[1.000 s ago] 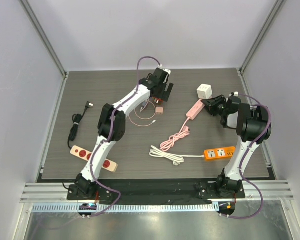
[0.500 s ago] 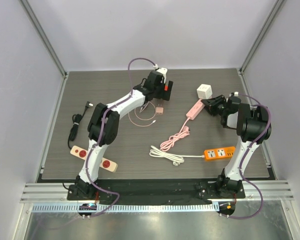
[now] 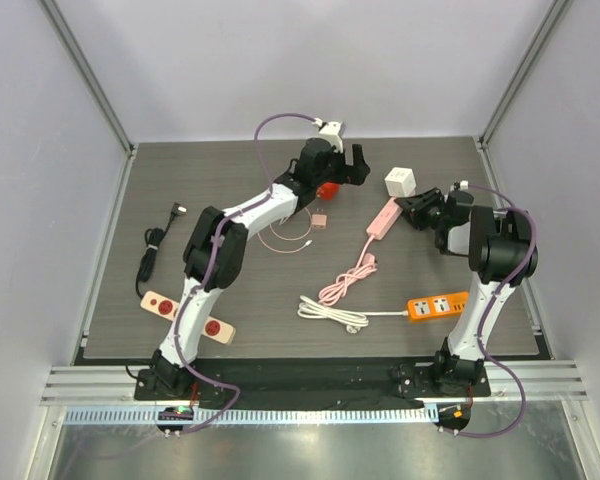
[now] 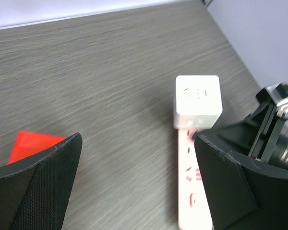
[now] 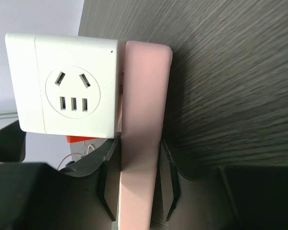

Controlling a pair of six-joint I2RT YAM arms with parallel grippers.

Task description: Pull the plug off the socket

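**Catalogue entry: white cube adapter on pink power strip, two grippers**

*Top external view.* The tabletop (image 3: 250, 290) is dark grey with a wood-grain finish. The pink power strip (image 3: 384, 219) is a slim matte plastic bar lying right of centre. Its pink cord (image 3: 348, 278) loops toward the near edge. The white cube adapter (image 3: 400, 182) has rounded corners and sits at the strip's far end, touching it. The right gripper (image 3: 412, 208) pinches the strip beside the cube. The left gripper (image 3: 342, 172) hangs left of the cube with its fingers spread wide, over a red object (image 3: 327, 189). Also on the table:
- orange power strip (image 3: 440, 306)
- white cord (image 3: 330, 308)
- cream strip with red sockets (image 3: 188, 315)
- black cable (image 3: 155, 250)
- thin pink cable (image 3: 285, 240)

Any lettering is too small to read.

*Left wrist view.* The left gripper (image 4: 137, 158) holds nothing, its black mesh-textured fingers far apart. The cube (image 4: 198, 100) shows faint slot outlines and sits on the strip's (image 4: 192, 201) end.

*Right wrist view.* The cube (image 5: 67, 91) has a round ring enclosing five slots. The right gripper (image 5: 139, 158) presses both long sides of the strip (image 5: 141, 96).
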